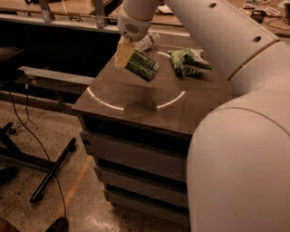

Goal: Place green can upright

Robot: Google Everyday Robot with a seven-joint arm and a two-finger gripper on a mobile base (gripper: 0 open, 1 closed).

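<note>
You're looking at a dark brown worktop [136, 113] over stacked grey drawers [131, 152]; your tool [131, 61] hangs above its far left corner. Left of it, the speckled floor [22, 181] carries a black stand leg [53, 171] and a yellow stripe [74, 186].

This looks like a robotics lab or a workshop. Long workbenches [68, 10] stand along the back wall, and one at the far right carries small tools and wires [263, 11]. The floor [90, 213] is hard and speckled, with a yellow tape line [74, 183] and a black stand foot [52, 170]. In the middle stands a low drawer cabinet [136, 149]. Above its top the gripper [128, 61] grasps the green can [144, 67], which is tilted.
</note>
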